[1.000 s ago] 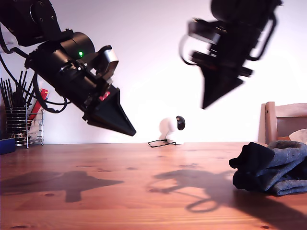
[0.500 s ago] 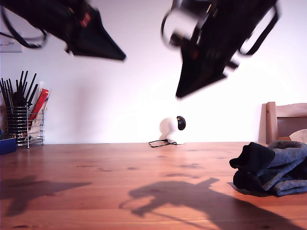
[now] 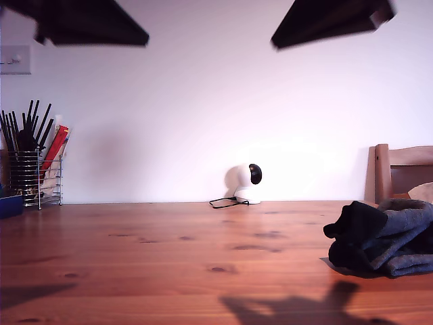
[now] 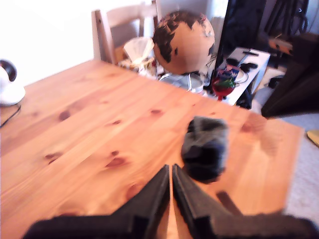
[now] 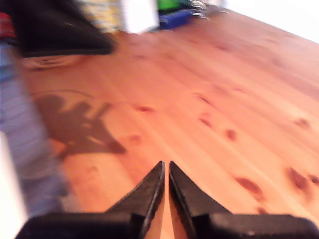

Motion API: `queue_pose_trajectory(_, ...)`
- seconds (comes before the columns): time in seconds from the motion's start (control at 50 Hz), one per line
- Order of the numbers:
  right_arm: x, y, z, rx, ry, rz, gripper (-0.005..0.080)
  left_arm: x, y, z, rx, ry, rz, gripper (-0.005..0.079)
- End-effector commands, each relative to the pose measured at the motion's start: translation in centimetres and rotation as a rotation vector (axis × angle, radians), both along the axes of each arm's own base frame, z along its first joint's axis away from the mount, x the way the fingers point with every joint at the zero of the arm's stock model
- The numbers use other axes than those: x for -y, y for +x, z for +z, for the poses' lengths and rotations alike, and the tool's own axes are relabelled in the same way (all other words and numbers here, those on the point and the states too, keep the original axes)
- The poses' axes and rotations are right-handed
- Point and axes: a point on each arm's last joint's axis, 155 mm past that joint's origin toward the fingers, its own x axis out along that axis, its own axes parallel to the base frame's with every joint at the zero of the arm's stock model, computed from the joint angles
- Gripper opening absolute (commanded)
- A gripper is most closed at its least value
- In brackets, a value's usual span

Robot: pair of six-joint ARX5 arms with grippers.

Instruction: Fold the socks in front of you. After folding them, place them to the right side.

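The broad reddish pine worktop (image 3: 169, 250) fills the lower half of the exterior view and lies bare across its middle. Two blurred black arm shapes, one (image 3: 88, 26) at the upper left of that view and one (image 3: 331, 20) at the upper right, now only graze the top edge; a second ago they hung low at mid-frame, so both have lifted up and away. The dark charcoal and blue-grey knit socks (image 3: 385, 240) sit as a folded bundle on the worktop at the lower right of the exterior view, just before a pale wooden chair (image 3: 399, 169), and have not shifted during the rise. In the first wrist view the same bundle (image 4: 205, 148) lies beyond and well clear of my first gripper (image 4: 170, 169), whose jaws stand nearly together with only a narrow slit and hold nothing. My second gripper (image 5: 166, 164) is equally narrow and empty, over bare wood. I judge the folding and placing done and the arms retreating.
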Motion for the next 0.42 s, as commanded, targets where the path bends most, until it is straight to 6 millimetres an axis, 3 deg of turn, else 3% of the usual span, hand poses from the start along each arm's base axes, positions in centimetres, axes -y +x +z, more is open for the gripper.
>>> queue_pose_trajectory(0.0,0.0,-0.3,0.4,0.009,0.01,0.006,-0.001,0.4,-0.7,0.3,0.015,-0.011,-0.019,-0.0019)
queue_pose_trajectory(0.4,0.4,-0.6,-0.3,-0.021,-0.013,0.001,-0.001,0.6,-0.9,0.9,0.011,-0.037,-0.018,-0.0019)
